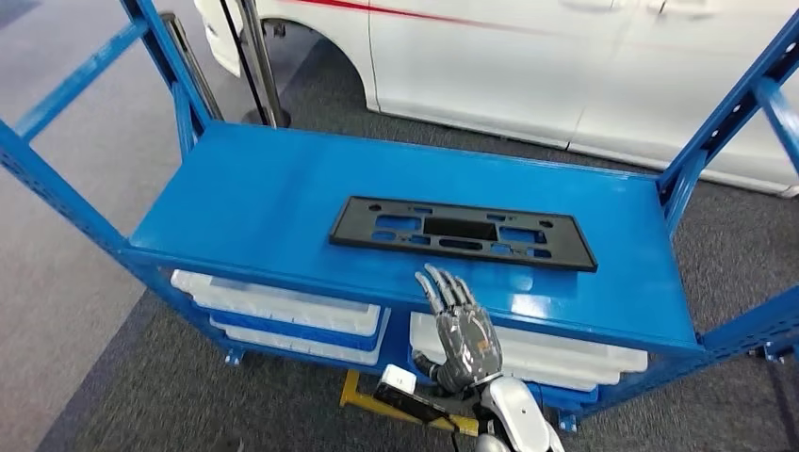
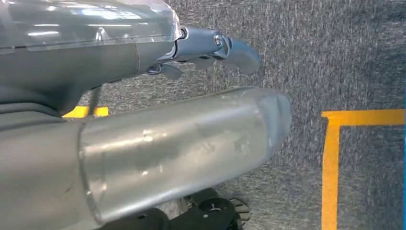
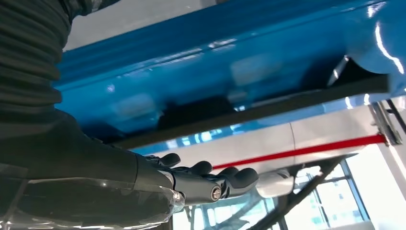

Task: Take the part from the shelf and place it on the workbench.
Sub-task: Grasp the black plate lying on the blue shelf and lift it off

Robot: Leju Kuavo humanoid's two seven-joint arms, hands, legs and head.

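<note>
Reaching for the plate holder on the shelf

My right hand, fingers spread and empty, hovers at the shelf's front edge; the black licence-plate holder lies mid-shelf. Next I must reach forward and grip its near edge.

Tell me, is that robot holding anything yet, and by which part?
Nothing is held. The right hand hovers open at the shelf's front edge, fingers spread, short of the black part. The left hand hangs over the floor, holding nothing.
</note>
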